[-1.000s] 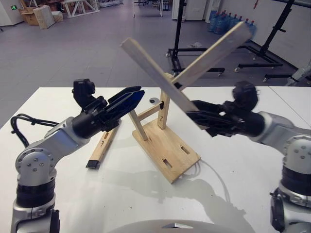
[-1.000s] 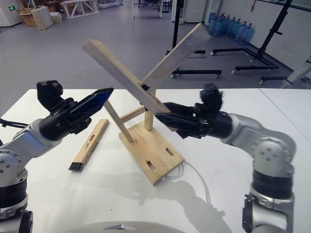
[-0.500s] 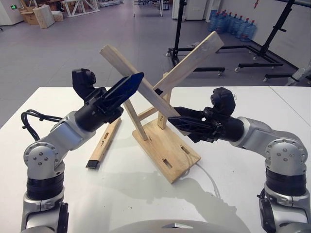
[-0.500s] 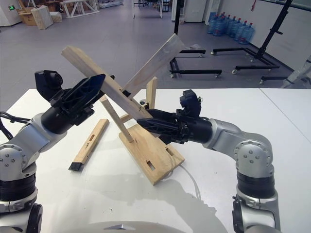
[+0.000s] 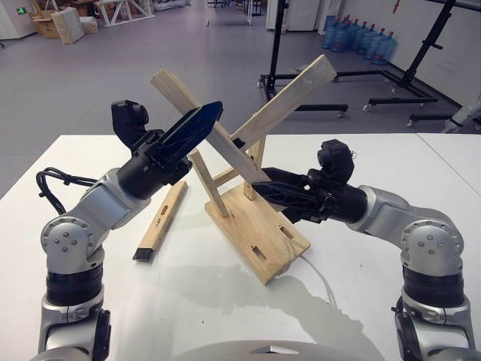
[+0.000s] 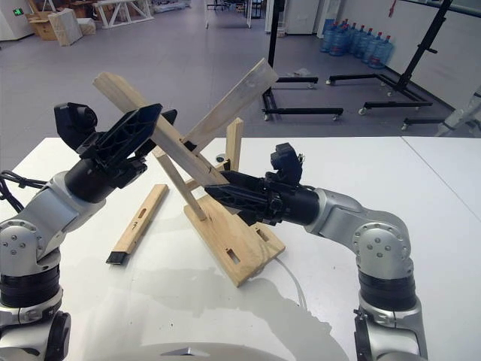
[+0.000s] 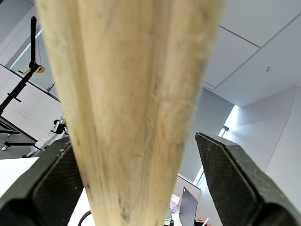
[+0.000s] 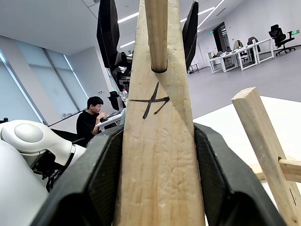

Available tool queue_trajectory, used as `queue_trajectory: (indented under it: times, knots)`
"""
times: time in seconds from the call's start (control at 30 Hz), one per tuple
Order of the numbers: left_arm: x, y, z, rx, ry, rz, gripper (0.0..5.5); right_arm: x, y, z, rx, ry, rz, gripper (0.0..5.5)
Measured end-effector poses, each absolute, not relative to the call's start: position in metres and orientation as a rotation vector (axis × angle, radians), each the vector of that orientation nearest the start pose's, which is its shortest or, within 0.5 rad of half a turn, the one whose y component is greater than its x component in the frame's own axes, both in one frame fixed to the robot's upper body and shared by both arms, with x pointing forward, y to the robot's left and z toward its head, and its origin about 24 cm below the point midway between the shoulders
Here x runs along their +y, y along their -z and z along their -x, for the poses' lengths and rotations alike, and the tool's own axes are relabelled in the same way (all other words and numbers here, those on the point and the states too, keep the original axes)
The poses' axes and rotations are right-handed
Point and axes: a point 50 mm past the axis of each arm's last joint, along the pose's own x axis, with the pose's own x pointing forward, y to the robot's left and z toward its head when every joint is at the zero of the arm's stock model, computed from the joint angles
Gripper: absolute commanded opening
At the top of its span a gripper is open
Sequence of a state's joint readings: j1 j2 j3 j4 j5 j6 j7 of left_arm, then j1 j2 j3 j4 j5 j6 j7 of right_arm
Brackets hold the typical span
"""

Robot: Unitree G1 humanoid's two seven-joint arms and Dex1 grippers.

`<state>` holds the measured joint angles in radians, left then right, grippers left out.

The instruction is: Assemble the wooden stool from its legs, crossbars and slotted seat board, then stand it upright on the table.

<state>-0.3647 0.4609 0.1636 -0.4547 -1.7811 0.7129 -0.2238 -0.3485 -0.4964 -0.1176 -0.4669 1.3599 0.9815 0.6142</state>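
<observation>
Above the seat board (image 5: pixel 259 226), which lies flat on the bench (image 5: pixel 225 316) with a small frame (image 5: pixel 254 169) standing in it, the right tool (image 8: pixel 157 141) is clamped on the lower end of a slanting leg (image 5: pixel 180 92). The left tool (image 7: pixel 131 141) straddles that leg higher up, fingers apart with a gap on one side. I'd close it squarely first, then steer the foot toward a slot.
</observation>
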Motion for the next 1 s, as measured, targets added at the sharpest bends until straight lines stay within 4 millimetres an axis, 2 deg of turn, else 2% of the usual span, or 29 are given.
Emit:
queue_trajectory:
  times: [0.3,0.57,0.6,0.73,0.87,0.93,1.0]
  knots:
    - [0.141,-0.229,-0.234,-0.082,1.198,0.924,2.18,-0.125,-0.194,-0.222,0.127,-1.427,-0.521,2.05]
    - [0.141,-0.227,-0.237,-0.085,1.174,0.916,2.15,-0.123,-0.191,-0.225,0.141,-1.414,-0.547,2.05]
    - [0.141,-0.227,-0.237,-0.085,1.171,0.917,2.15,-0.122,-0.190,-0.225,0.141,-1.413,-0.546,2.45]
    - [0.142,-0.224,-0.240,-0.084,1.152,0.884,2.14,-0.123,-0.187,-0.223,0.159,-1.415,-0.497,3.18]
    - [0.143,-0.219,-0.242,-0.085,1.141,0.788,2.13,-0.144,-0.174,-0.215,0.235,-1.386,-0.436,3.81]
    - [0.146,-0.216,-0.245,-0.074,1.100,0.739,2.13,-0.167,-0.175,-0.210,0.249,-1.352,-0.389,4.16]
    - [0.147,-0.210,-0.244,-0.065,1.074,0.692,2.13,-0.191,-0.175,-0.211,0.263,-1.293,-0.316,4.20]
